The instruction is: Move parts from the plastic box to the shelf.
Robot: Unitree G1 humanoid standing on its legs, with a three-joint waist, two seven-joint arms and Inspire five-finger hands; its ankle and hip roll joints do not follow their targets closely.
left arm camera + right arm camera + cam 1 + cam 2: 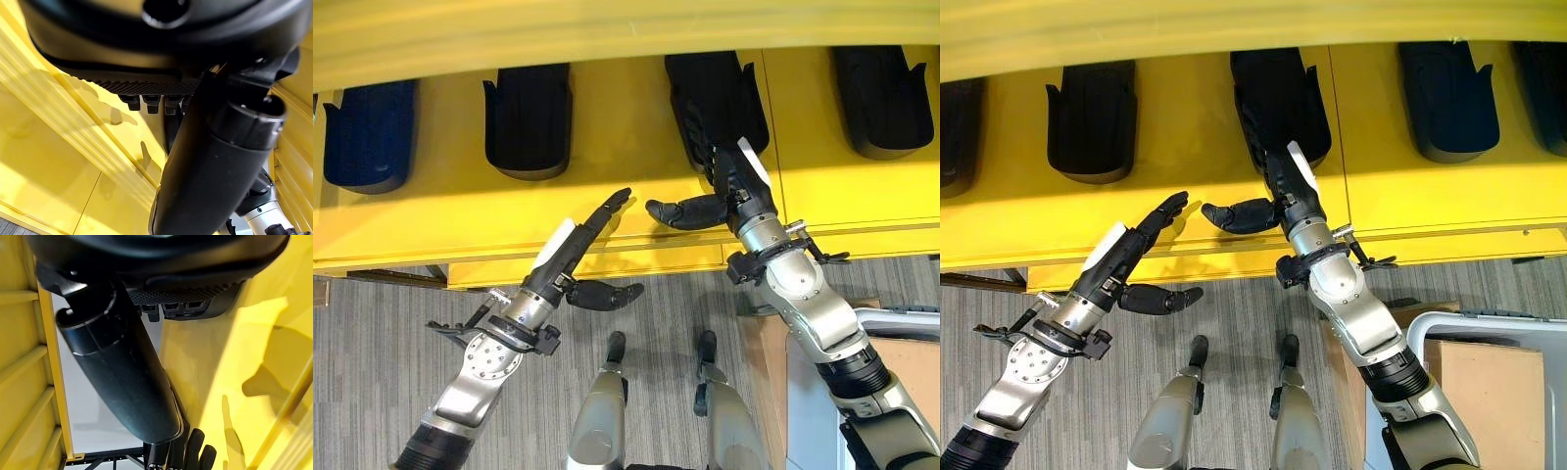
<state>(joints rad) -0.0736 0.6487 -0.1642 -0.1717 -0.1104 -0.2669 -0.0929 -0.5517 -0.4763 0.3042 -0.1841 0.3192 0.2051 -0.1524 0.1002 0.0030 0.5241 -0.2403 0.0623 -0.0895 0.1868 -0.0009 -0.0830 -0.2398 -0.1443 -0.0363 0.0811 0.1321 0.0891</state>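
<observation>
My right robot hand (1283, 186) reaches onto the yellow shelf (1185, 206), fingers straight against the near end of a black part (1278, 103), thumb spread, grasping nothing. My left robot hand (578, 250) hangs released just off the shelf's front lip. Risk: a further push could skew the part toward the seam between shelf panels beside it. Neighbouring parts (529, 117) lie well apart. The plastic box (1489, 328) stands at my lower right.

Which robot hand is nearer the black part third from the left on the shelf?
Right. The right robot hand reaches the near end of that part; the left robot hand is open, well short of it, over the shelf's front edge.
</observation>
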